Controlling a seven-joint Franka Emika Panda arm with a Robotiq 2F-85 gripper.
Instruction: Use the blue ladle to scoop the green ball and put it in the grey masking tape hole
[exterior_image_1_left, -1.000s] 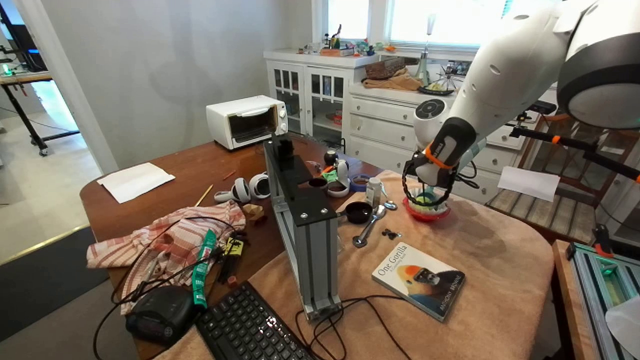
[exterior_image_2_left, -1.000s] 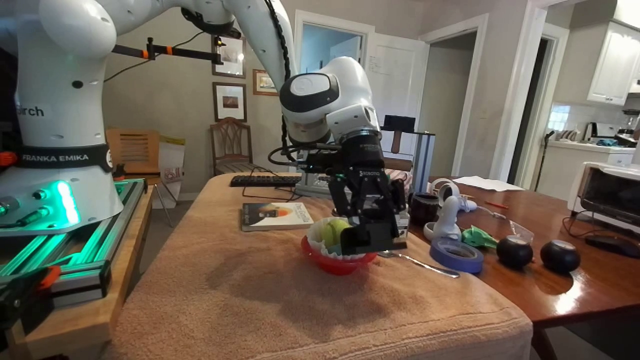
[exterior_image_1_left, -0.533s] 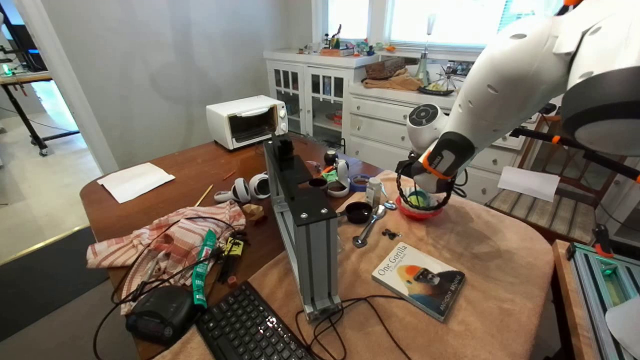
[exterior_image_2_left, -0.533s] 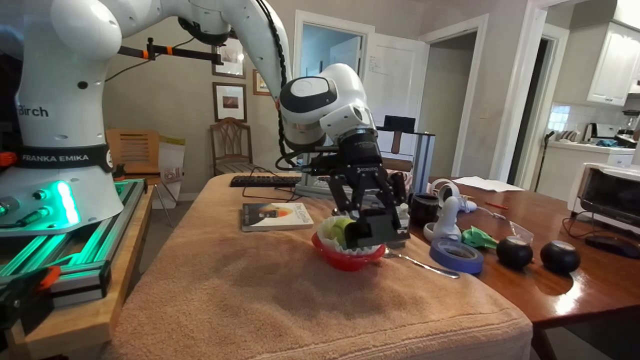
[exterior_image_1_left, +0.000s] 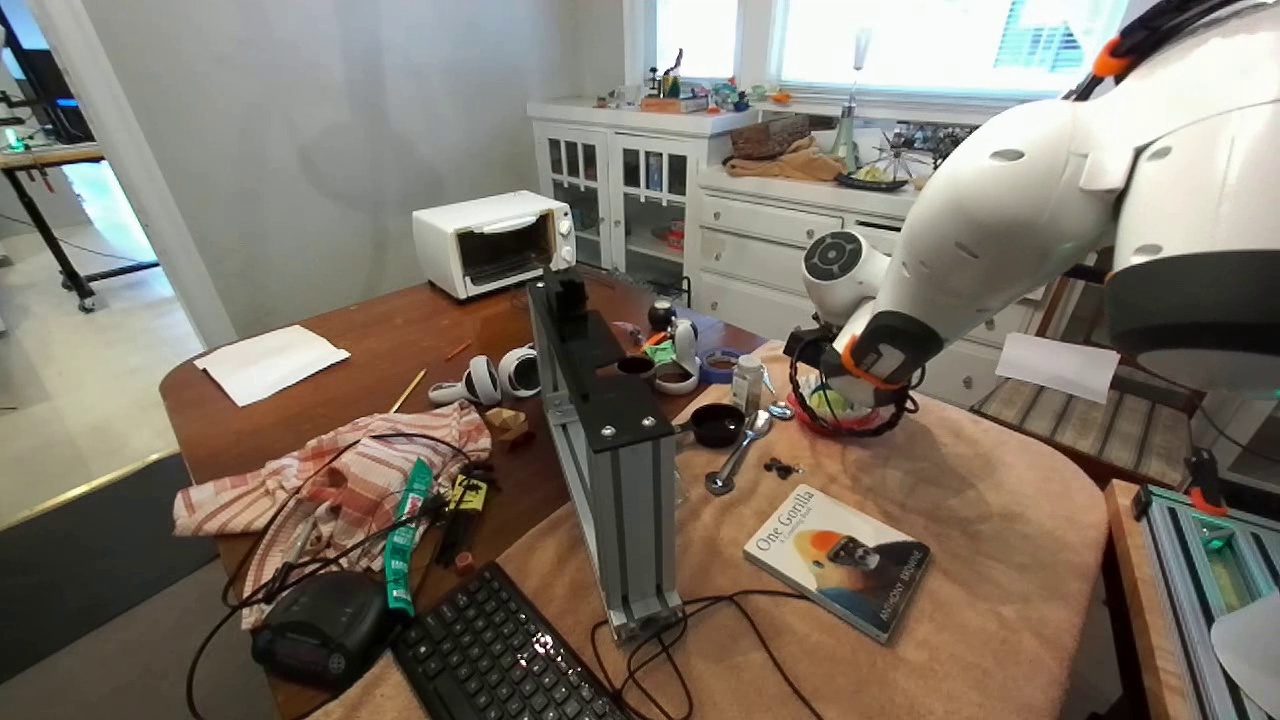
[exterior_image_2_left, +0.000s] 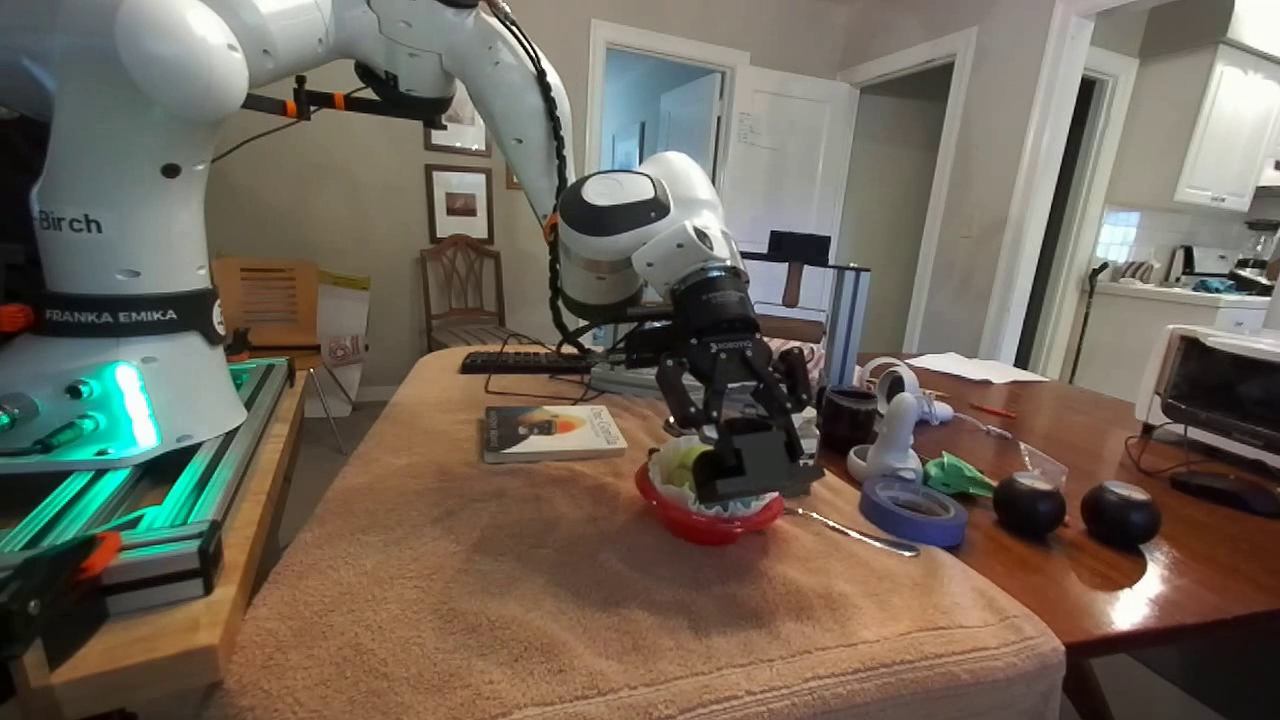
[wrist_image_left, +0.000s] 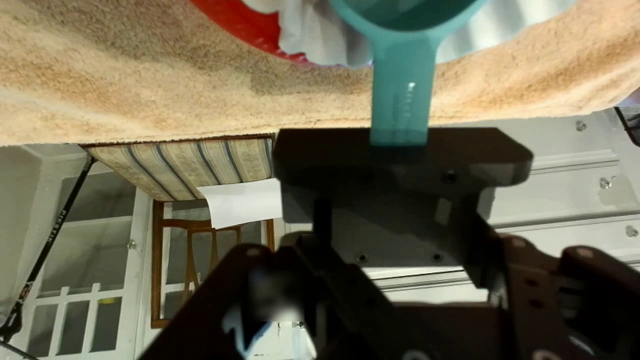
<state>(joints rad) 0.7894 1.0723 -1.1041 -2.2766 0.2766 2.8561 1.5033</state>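
Teal plastic is crossing the wrist view: the gripper (wrist_image_left: 399, 149) is clamping the blue ladle (wrist_image_left: 403, 95) by its handle end, the cup sitting in or just above the red bowl (wrist_image_left: 245, 30), I can't be sure which. In an exterior view the green ball (exterior_image_2_left: 684, 464) is lying inside that bowl, and a tape roll (exterior_image_2_left: 905, 526) is lying apart from it. In an exterior view a book (exterior_image_1_left: 838, 560) is resting on the towel (exterior_image_1_left: 1000, 540).

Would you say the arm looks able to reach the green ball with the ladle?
Probably yes: the gripper holds the blue ladle at the red bowl, whose open top exposes the green ball; whether ladle and ball touch is unclear.
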